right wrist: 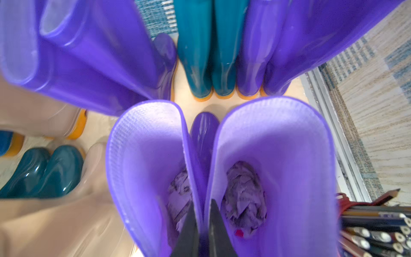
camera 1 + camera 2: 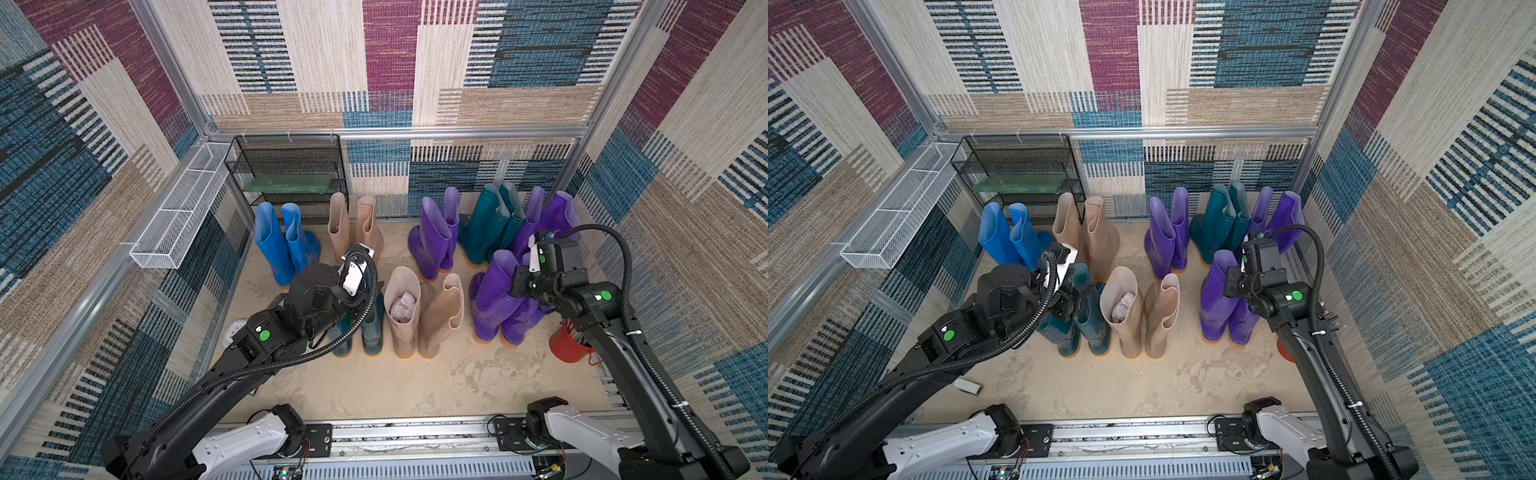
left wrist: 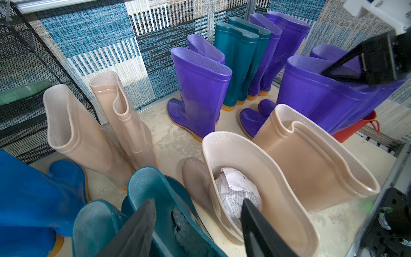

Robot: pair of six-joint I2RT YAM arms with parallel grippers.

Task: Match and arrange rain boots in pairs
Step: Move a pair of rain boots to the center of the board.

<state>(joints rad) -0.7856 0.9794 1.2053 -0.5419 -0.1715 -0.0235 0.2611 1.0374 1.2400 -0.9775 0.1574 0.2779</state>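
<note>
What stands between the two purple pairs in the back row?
A teal pair, upright and side by side. It shows in both top views and in the left wrist view.

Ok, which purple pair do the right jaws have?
The front purple pair, by the red bucket. The right jaws are shut on its two touching cuffs. The back purple pairs stand farther off, near the wall.
</note>
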